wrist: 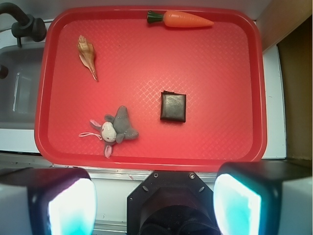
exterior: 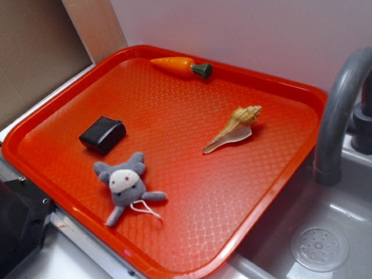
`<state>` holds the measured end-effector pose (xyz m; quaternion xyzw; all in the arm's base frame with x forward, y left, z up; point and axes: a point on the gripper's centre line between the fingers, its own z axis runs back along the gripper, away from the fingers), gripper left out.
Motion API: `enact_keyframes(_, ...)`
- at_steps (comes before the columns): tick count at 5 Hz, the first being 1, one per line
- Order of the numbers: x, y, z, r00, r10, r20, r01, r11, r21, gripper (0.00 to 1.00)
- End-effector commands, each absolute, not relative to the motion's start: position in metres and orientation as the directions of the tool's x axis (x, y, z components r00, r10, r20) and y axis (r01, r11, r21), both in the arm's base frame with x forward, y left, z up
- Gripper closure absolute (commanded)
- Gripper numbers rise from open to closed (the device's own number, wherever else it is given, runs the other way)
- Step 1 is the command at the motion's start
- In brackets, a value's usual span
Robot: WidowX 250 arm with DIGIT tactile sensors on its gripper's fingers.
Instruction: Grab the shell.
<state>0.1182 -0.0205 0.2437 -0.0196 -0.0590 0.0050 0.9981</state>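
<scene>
The shell (exterior: 235,128) is tan and cream with a ridged spire and a whitish tapering tail. It lies flat on the red tray (exterior: 192,192), toward the side nearest the sink. In the wrist view the shell (wrist: 86,55) sits at the tray's (wrist: 220,73) upper left. My gripper (wrist: 154,205) hangs high above the tray's near edge, far from the shell. Its two fingers (wrist: 68,208) stand wide apart, open, with nothing between them. The gripper does not show in the exterior view.
An orange toy carrot (exterior: 177,65) (wrist: 186,19) lies along the tray's far rim. A black block (exterior: 103,134) (wrist: 173,107) and a grey plush toy (exterior: 125,185) (wrist: 115,129) also lie on the tray. A grey faucet (exterior: 337,110) (wrist: 22,22) and sink (exterior: 319,232) border the shell's side.
</scene>
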Motion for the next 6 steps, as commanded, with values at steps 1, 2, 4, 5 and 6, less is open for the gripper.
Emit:
enact_keyframes(1,0.118,-0.021,0.244,0.993,0.012,0.118,-0.008,0.999,-0.040,0.00)
enact_keyframes(2,0.144,-0.027,0.227,0.991,-0.054,0.125,0.063,0.996,-0.069,0.00)
enact_keyframes(4,0.202,-0.048,0.198,0.963,-0.133,0.234,0.161,0.981,-0.106,0.00)
enact_keyframes(5,0.230,-0.072,0.182,0.948,-0.149,0.281,0.175,0.982,-0.073,0.00)
enact_keyframes(6,0.249,-0.093,0.166,0.940,-0.138,0.312,0.163,0.985,-0.056,0.00)
